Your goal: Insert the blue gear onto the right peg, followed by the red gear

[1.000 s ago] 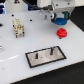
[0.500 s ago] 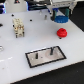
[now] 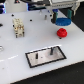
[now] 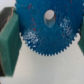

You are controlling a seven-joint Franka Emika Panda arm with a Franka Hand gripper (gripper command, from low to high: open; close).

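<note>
Table (image 3: 15,55) white and wide across the exterior view, and starting at that view's left there's a small pale blocky object (image 3: 18,27) standing by itself, too blurred to name. Moving rightward, the grey plate (image 3: 46,56) with its black border lies flat, long axis running across the view and tilted slightly. On it, the right peg (image 3: 52,50) stands upright as a thin dark pin, with the shorter pin (image 3: 38,56) toward the exterior view's left of it. Further right and farther back, the red gear (image 3: 62,32) sits on the table, well apart from the plate. Just above it hangs the blue gear (image 3: 62,21), its flat face roughly level, tucked under the gripper (image 3: 59,16), clear of the table and nowhere near the peg.

Over to the wrist view, and here's what the exterior camera can't give: the blue gear (image 4: 46,26) fills the picture face-on, toothed rim sharp, centre hole plainly visible. The green pads (image 4: 10,47) press against its rim on either side, so the gripper (image 4: 47,42) is clamped onto the disc across its width. Peg, plate and red gear don't appear in this view.
</note>
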